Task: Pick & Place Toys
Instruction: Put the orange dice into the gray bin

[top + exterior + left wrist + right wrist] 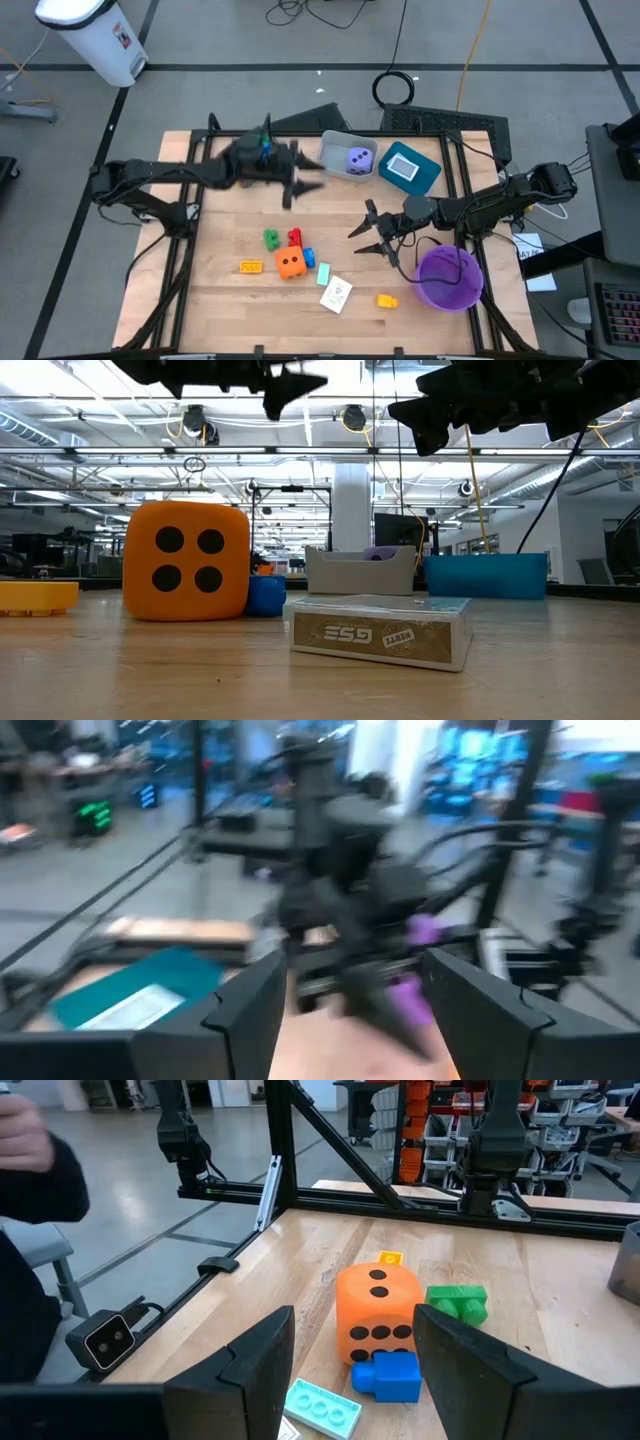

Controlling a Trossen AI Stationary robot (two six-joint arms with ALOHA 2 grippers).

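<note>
Fingers on the right gripper point(366, 232) are spread, empty, aimed at the orange die point(291, 264) mid-desk, holding still. Left gripper point(305, 186) hangs open, empty, near the grey bin point(338, 150) holding the purple die point(360, 159).

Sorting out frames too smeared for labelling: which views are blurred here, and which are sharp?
Left wrist view: heavily motion-blurred, only its own fingers crisp. High view: left gripper smeared, the toys sharp. Low view: orange die and card box sharp, arms dark silhouettes against bright ceiling lights. Right wrist view: die sharp.
</note>
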